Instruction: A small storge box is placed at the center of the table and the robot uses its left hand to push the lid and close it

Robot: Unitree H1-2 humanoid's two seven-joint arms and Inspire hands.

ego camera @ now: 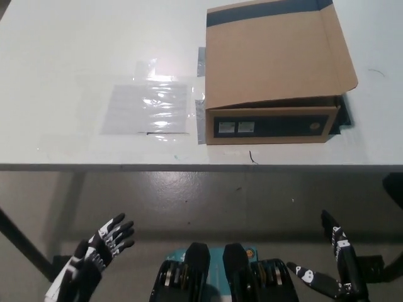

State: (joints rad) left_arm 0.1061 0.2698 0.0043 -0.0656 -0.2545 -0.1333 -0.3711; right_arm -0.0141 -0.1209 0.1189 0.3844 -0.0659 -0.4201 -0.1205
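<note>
The storage box (274, 72) sits on the white surface (75, 56), toward the right of the view and close to the near edge. Its brown cardboard lid (274, 56) lies not quite flat over the top, a dark gap showing between its front edge and the front wall, so the box reads as almost closed. A dark band runs along the far edge of the lid, and the front wall is dark with two small pale labels (237, 128) at its left end. Just beside the box on its left lies a clear plastic sheet (148, 107), flat on the surface and catching a glare.

The left hand (101, 251) is down at the lower left, below the edge of the surface and well apart from the box, fingers spread and gripping nothing. It looks dark with white markings here. The right hand (334, 267) rests low at the bottom right, also off the surface, fingers splayed apart and empty. Below the surface, grey floor (208, 201) shows, with a table leg (25, 248) slanting at the far left.
</note>
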